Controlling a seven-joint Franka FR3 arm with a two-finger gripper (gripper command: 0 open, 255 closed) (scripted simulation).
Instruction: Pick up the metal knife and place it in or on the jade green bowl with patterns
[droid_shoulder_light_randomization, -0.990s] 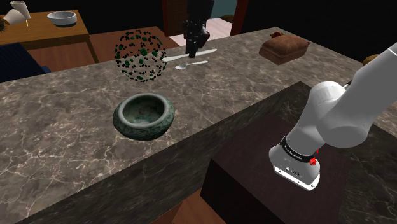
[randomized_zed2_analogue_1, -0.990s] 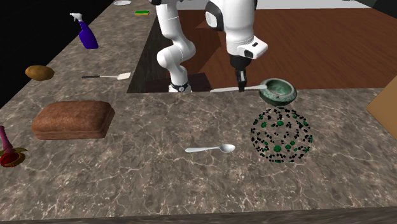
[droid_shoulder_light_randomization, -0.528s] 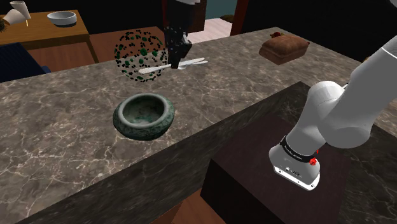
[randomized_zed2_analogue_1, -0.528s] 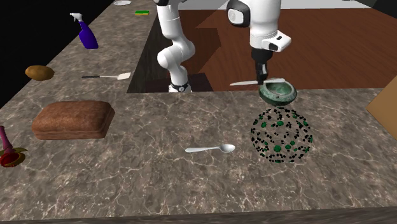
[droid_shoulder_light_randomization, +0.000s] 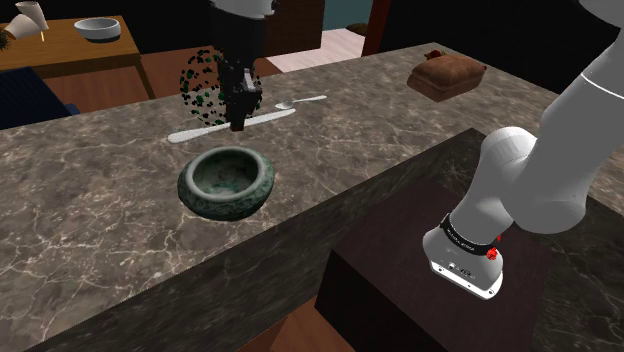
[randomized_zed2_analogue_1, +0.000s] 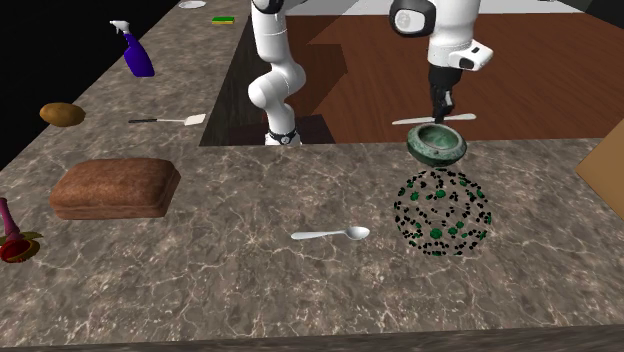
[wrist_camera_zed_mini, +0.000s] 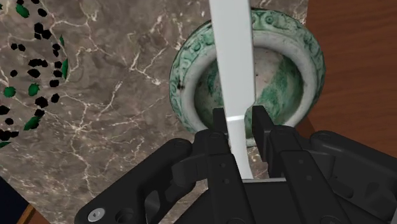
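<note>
In the shoulder view the gripper (droid_shoulder_light_randomization: 238, 122) hangs over the marble worktop (droid_shoulder_light_randomization: 100, 190), clamped on the pale knife (droid_shoulder_light_randomization: 195, 132), which lies level in the air above the green patterned bowl (droid_shoulder_light_randomization: 227, 182) (a spoon (droid_shoulder_light_randomization: 300, 100) rests on the worktop nearby). The second exterior view sets the knife just above the bowl's rim, not touching it. In the wrist view both fingers press the flat blade, which runs out across the bowl's hollow.

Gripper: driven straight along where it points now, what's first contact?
Likely the green bowl: in the wrist view the gripper, shut on the knife, points at its near rim and hollow. Gap unclear.
</note>
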